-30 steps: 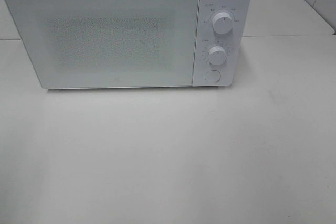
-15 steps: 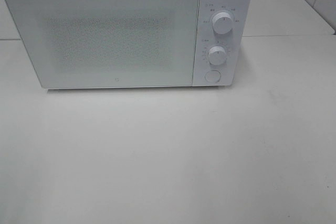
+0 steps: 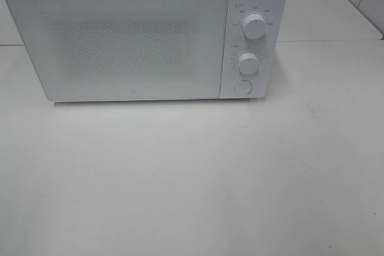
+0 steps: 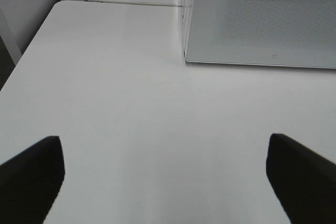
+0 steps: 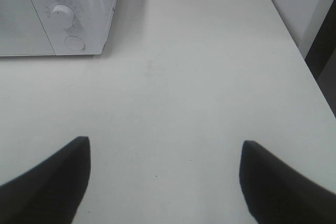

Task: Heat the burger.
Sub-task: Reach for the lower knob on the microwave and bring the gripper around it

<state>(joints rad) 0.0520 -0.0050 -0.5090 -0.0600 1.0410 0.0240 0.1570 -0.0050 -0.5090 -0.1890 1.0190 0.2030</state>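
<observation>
My left gripper gapes wide, empty; right gripper spread, empty. Shut microwave stands ahead of fingers, on table.

A kitchen-like test bench: white microwave on bare white table.

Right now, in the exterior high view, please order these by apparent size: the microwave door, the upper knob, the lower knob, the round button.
1. microwave door, by far the largest
2. upper knob and lower knob: nearly alike, not ranked
3. round button, slightly smaller
</observation>
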